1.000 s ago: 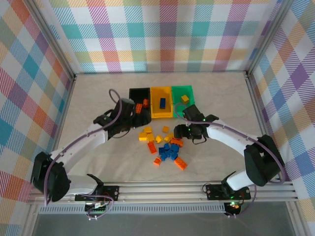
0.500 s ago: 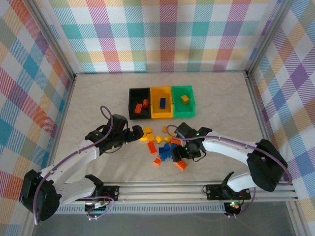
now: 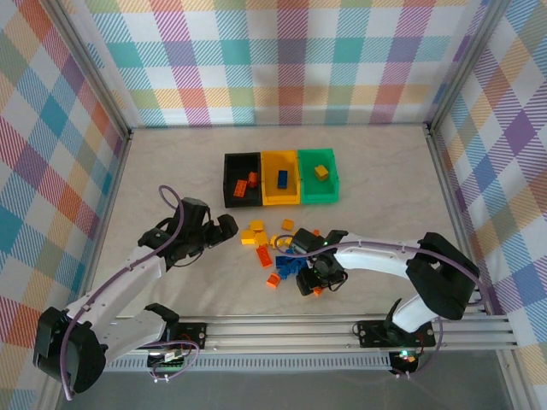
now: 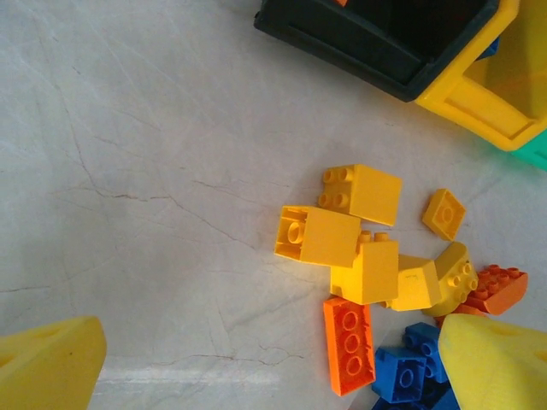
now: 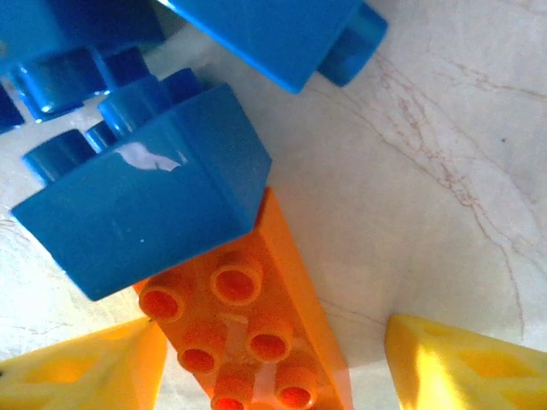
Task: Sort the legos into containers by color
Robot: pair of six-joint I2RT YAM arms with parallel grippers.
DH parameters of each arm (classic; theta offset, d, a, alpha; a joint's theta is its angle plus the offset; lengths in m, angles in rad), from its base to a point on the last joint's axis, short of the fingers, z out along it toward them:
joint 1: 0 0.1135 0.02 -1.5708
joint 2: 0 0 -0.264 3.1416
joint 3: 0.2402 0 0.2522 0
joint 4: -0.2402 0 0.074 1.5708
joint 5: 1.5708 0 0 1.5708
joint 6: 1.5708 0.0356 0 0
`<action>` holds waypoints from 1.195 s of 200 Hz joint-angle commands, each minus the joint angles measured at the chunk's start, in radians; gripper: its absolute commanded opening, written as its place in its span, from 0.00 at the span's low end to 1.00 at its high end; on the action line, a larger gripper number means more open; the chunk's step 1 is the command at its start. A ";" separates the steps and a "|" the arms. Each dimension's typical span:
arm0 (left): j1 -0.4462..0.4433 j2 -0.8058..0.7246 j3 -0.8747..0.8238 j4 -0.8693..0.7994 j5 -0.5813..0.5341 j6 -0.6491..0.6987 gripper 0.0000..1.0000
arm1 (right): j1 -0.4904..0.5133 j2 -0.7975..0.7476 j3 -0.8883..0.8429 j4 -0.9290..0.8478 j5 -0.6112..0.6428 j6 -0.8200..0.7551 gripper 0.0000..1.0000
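The right gripper is held spread low over the table, with an orange brick framed between its fingertips. One tip is set just beside the brick's edge and the other is kept apart from it, so nothing is pinched yet. The jaws are placed across the brick's narrow width, presumably so that a short closing will be enough. A blue brick is seen pressed against the far end of the orange one and partly over it, so it may be dragged along when the grip is lifted. The left gripper is also held spread and empty, above the left edge of the pile. A cluster of yellow bricks is seen just ahead of it, which is judged to be a waiting or lining-up pose. The pile is left loose on the table just in front of three bins, which are set side by side and touching. In the black bin orange pieces are seen, in the yellow bin a blue piece, and in the green bin a yellow piece. From this pairing the framed brick is judged to be meant for the black bin. Most of the legos are not yet sorted, so the task is judged to be at an early stage
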 commanded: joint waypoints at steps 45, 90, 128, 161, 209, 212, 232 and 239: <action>0.024 0.000 -0.022 -0.019 0.024 0.006 1.00 | 0.011 0.063 0.034 0.009 0.011 -0.015 0.41; 0.032 0.002 -0.019 -0.033 0.020 0.017 1.00 | 0.012 -0.060 0.074 -0.047 -0.011 -0.047 0.31; 0.041 -0.019 -0.039 -0.030 0.007 0.015 1.00 | -0.051 -0.027 0.340 -0.032 -0.020 -0.155 0.30; 0.043 -0.025 -0.054 -0.032 0.025 0.011 1.00 | -0.115 0.264 0.739 0.016 -0.043 -0.230 0.31; 0.043 -0.048 -0.062 -0.042 0.051 0.026 1.00 | -0.194 0.745 1.425 -0.139 -0.040 -0.246 0.32; 0.043 -0.049 -0.062 -0.041 0.053 0.027 1.00 | -0.196 0.779 1.476 -0.162 -0.038 -0.248 0.32; 0.043 -0.040 -0.059 -0.038 0.073 0.040 1.00 | -0.208 1.002 1.853 -0.350 0.008 -0.240 0.36; 0.043 -0.031 -0.059 -0.035 0.079 0.043 1.00 | -0.214 1.089 2.004 -0.424 0.016 -0.233 0.39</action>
